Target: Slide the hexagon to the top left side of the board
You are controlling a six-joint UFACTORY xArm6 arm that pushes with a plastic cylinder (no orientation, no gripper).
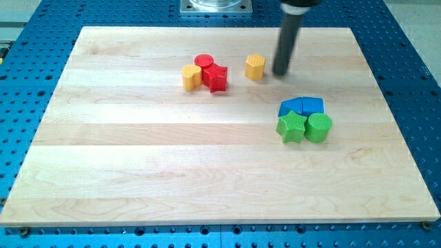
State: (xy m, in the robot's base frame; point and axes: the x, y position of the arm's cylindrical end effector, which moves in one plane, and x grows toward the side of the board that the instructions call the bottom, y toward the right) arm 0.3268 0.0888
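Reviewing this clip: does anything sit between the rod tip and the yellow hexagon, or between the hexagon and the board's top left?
Nothing separates my tip from the yellow hexagon; it sits just right of it. Leftward, a cluster partly blocks the path: red star, red cylinder, and another yellow block.

One camera looks down at a slant over the whole wooden board (207, 179); moderately near.

Pale wooden board (138, 172) lying on blue perforated tabletop (27, 41). Grey metal mount (216, 6) at view's top edge.

Upper cluster: red cylinder (203, 63), red star (217, 78), yellow block (191, 77), all touching.

Right cluster: blue blocks (301, 106) side by side; green star (291, 127) and green cylinder (318, 127) just below, touching them.

Two clusters well apart.
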